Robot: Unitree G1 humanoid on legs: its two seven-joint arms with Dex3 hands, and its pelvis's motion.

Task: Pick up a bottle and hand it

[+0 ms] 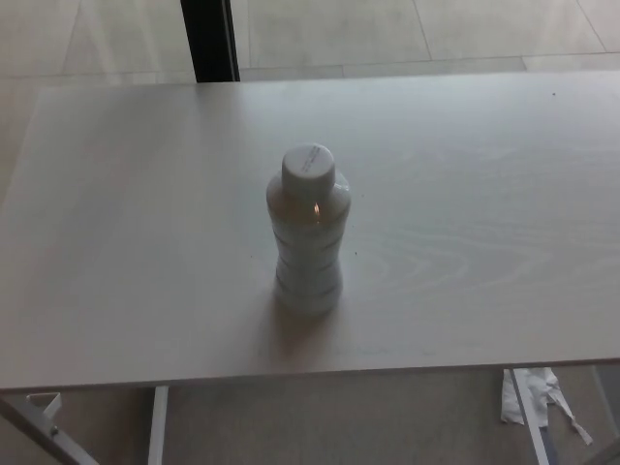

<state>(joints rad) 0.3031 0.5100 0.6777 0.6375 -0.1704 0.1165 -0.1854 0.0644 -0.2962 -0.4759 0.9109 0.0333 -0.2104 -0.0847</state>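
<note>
A small white plastic bottle (308, 232) with a broad white screw cap and ribbed, ringed sides stands upright near the middle of the frame, slightly toward the lower edge. It rests on a pale, wood-grained white tabletop (484, 242) that fills most of the picture, and it stands alone, well apart from every edge but closest to the near one. A faint shadow falls to its lower left.

Neither of the robot's hands shows in the head view, so the state of their fingers cannot be told from here; nothing grasps the bottle and the pick-up has not begun.

The bottle looks light and fairly stiff, its ribs giving the wall some firmness, though thin plastic may dent under a hard squeeze. Its smooth surface could be slippery, and being tall for its base it may tip if nudged from the side. The best hold is probably around the ribbed body at mid-height, below the shoulder, with thumb opposite the two fingers; the ridges should help against slipping. Gripping the cap alone seems less secure.

In the upper left a dark vertical post (208, 39) stands behind the table, and at lower right a crumpled white scrap (533, 395) lies on the floor.
</note>
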